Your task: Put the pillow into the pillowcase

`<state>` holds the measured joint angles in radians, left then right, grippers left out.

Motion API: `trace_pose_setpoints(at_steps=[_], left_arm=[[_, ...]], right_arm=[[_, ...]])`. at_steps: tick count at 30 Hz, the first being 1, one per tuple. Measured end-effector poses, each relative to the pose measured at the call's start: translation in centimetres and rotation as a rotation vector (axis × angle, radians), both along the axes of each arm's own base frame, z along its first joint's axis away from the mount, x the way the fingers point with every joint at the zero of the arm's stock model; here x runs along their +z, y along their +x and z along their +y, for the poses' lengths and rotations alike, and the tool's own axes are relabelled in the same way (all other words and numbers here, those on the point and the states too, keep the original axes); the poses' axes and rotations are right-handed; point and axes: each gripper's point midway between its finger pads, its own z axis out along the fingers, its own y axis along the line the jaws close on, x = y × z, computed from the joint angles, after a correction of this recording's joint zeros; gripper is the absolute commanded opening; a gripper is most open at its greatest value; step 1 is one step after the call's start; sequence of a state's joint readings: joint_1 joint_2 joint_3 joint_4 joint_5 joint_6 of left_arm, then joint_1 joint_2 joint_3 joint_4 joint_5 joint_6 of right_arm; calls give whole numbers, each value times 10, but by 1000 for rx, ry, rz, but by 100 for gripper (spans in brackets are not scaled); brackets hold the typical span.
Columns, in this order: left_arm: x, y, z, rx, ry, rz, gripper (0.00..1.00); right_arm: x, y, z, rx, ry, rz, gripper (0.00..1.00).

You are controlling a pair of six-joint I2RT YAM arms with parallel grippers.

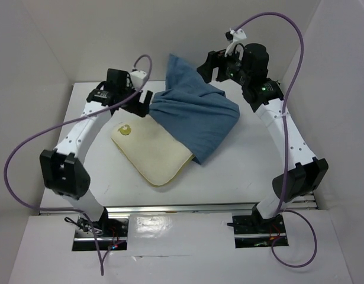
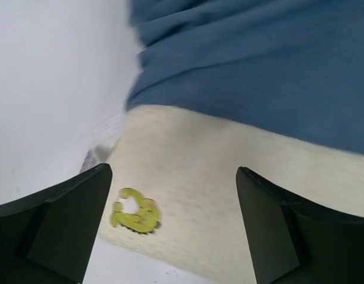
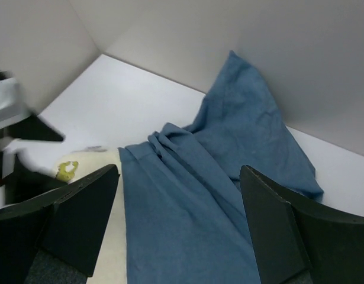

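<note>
Lying on the surface (image 1: 247,171), the pillow (image 1: 152,154) is only part-covered by the pillowcase (image 1: 196,118); left pincer (image 2: 173,171) and right pincer (image 3: 179,168) gape open, holding nothing. Next, I reckon: grip its open edge, pull it along.

Table (image 1: 247,171): white, matte top.
Back wall (image 1: 110,35): plain white panel standing along the table's far edge.
Side walls, left (image 1: 28,89) and right (image 1: 347,89): matching white panels along the side edges.
Metal rail (image 1: 187,208): silver, along the near edge.
</note>
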<state>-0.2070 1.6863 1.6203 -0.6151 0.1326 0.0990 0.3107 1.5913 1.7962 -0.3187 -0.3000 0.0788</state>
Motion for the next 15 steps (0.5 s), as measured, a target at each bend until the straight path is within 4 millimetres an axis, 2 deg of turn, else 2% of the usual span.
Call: trace_pose_setpoints(at_steps=[2,4,6,7,9,12,15], left_arm=[[29,-37,-43,-166,7,-65,100],[50,-87,-87,-358,7,-117,100],[51,-136,-113,-508,7,-127,100],[45,-157,-116,-563,23,-114,100],[25,-183,-114,-618,64,-72,100],[-14,-205,-107,-651,156,16,100],[-43,-214,-98,-661,242,62,100]], right_arm=[[-8,1,-11,-26,-15,12,91],[-17,1,-21,-52,-29,25,91],[-26,3,-31,-76,-41,39,91],[-31,4,-34,-84,-47,47,91],[-38,5,-38,-94,-55,62,91],[-48,6,-42,-102,-68,81,91],[-54,5,-42,-104,-78,95,91]])
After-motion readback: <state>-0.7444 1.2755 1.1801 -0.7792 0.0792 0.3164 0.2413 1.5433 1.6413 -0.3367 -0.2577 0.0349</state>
